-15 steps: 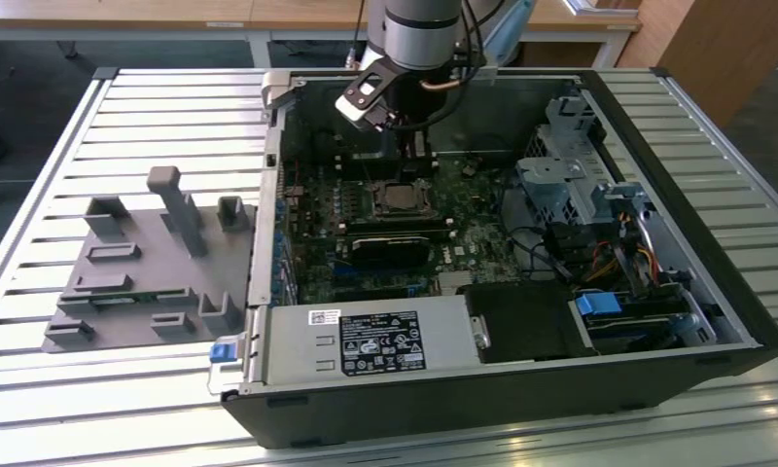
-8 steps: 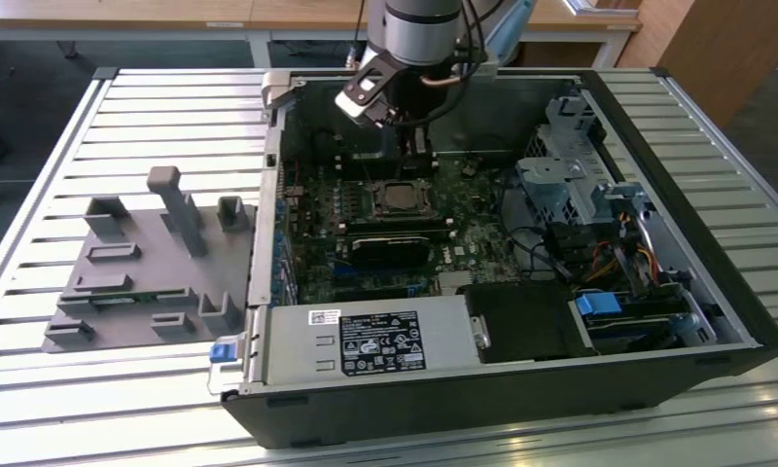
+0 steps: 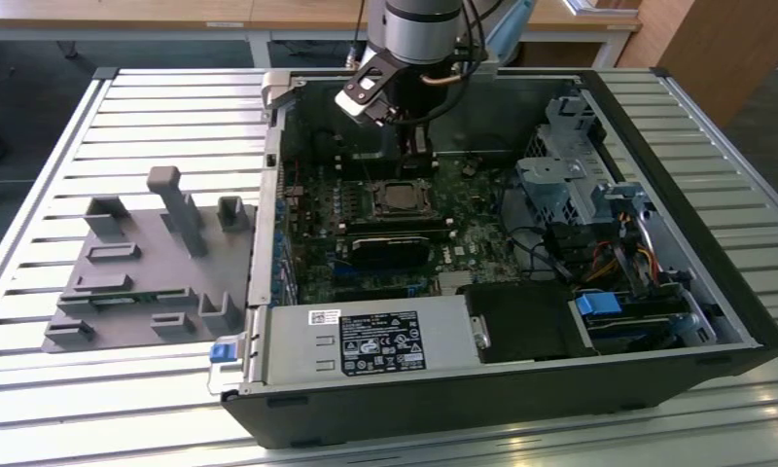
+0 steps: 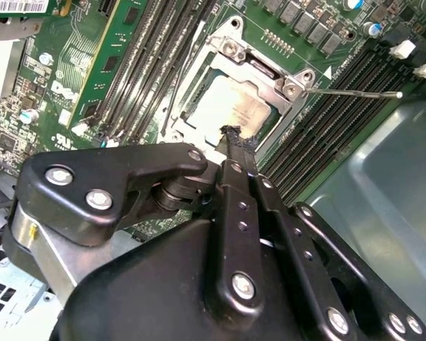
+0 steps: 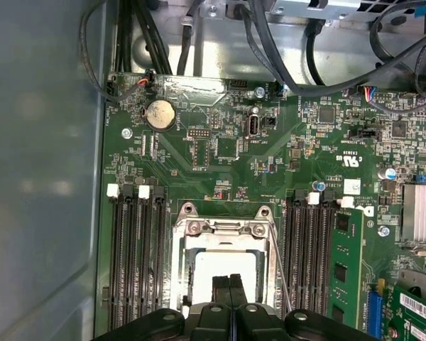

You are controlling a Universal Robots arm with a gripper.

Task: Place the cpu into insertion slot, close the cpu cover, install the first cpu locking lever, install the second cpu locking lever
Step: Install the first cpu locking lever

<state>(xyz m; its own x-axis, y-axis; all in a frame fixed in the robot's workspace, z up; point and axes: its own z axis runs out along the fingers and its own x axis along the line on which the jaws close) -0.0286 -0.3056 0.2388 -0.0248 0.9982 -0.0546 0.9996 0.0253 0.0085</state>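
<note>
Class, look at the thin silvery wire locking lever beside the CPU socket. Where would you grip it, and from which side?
The thin silvery wire locking lever angles away from the silvery square cpu cover across the long black memory slots, so its free tip stands clear. Probably grip near that tip, from above, straddling the wire.

There is one arm [image 3: 415, 29] with one gripper [image 5: 228, 278], which has two fingers [image 5: 220, 290]. There is one open case [image 3: 707, 195], one slatted table [image 3: 168, 107] and one grey tray [image 3: 129, 282]. The case holds one board [image 5: 220, 156], one power supply [image 3: 376, 342], one cpu [image 5: 224, 261], one cover [image 5: 224, 227] and one coin cell [image 5: 160, 114]. The first wrist view shows eight memory slots [image 5: 128, 263], four on each side of the cpu, and one of them holds a module [image 5: 341, 263].
</note>
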